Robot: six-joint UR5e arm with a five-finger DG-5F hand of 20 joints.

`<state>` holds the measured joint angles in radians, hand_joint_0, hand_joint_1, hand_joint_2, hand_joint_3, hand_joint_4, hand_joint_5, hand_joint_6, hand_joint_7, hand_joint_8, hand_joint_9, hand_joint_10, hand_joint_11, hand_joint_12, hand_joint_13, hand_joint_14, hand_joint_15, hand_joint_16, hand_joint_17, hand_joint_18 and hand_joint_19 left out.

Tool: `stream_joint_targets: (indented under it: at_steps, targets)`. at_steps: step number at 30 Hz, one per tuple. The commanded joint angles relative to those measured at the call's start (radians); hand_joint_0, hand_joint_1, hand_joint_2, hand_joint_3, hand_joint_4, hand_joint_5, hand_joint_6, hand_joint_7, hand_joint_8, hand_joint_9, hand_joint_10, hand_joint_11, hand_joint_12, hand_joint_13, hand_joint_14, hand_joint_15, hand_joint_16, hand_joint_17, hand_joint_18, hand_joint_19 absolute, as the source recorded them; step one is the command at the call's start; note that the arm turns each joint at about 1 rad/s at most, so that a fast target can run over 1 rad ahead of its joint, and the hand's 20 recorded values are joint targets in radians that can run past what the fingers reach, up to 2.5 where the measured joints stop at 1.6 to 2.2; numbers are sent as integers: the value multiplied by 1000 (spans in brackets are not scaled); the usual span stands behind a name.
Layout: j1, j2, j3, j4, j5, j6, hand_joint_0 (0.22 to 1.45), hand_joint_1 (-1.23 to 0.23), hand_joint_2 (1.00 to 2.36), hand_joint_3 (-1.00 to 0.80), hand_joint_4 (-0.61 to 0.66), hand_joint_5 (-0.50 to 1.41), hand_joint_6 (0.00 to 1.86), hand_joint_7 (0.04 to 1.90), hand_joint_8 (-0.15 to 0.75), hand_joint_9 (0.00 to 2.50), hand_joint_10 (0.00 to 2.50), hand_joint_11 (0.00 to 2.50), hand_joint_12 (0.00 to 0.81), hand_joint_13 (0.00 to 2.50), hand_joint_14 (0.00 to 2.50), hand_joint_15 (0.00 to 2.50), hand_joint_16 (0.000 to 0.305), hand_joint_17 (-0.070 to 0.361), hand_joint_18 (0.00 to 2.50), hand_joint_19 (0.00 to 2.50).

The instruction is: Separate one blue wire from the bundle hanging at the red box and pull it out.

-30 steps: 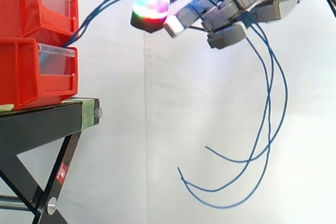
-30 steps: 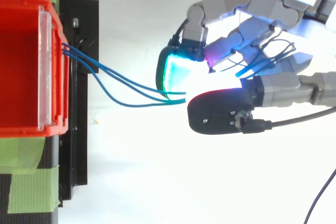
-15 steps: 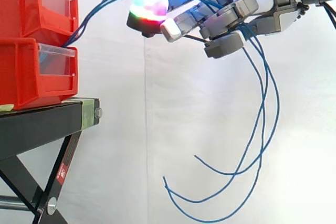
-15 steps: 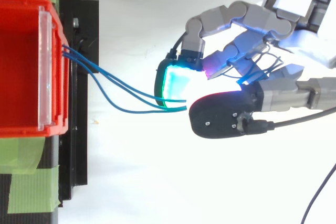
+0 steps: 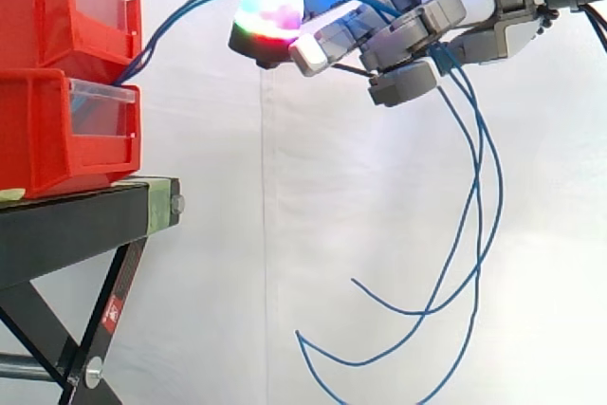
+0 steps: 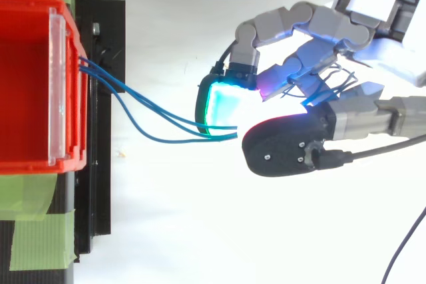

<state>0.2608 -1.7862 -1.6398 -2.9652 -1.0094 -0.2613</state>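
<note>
Three thin blue wires (image 5: pixel 180 9) leave the front of the lower red box (image 5: pixel 57 130) and arch up to the right into my hand (image 5: pixel 417 30). The hand's fingers are curled round the wires, which pass between the glowing fingertips (image 6: pixel 223 104) and the thumb. Behind the hand the wires hang down in long loops (image 5: pixel 479 168), and their loose ends swing free low in the side view. From above, the wires (image 6: pixel 166 140) fan out slightly between the box (image 6: pixel 26 84) and the hand (image 6: pixel 346 114). All three wires run through the grasp together.
Two red bins are stacked on a black stand (image 5: pixel 85 225) at the left, with green tape (image 6: pixel 40 231) on its top. A white curtain lies behind the work. Open space lies below and to the right of the hand.
The hand has barely moved. The hanging wire loops and their loose ends have dropped lower and swung left. The grasp looks the same.
</note>
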Motion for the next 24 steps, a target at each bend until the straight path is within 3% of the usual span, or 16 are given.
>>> stream_joint_targets:
  at_steps: [1, 12, 24]
  targets:
    - [0, -1, 0, 0, 0, -1, 547, -595, 1011, -365, 271, -188, 720, 1122, 387, 896, 18, 1064, 361, 1004, 1987, 1287, 47, 105, 1006, 1628]
    - [0, -1, 0, -1, 0, 0, 538, -691, 1004, -460, 271, -190, 723, 1123, 391, 898, 17, 1067, 368, 1005, 1984, 1282, 48, 108, 1013, 1623]
    - [0, 1, 0, 0, 2, 0, 585, -756, 1007, -426, 271, -198, 750, 1096, 379, 892, 18, 1066, 355, 1012, 1929, 1308, 45, 102, 999, 1621]
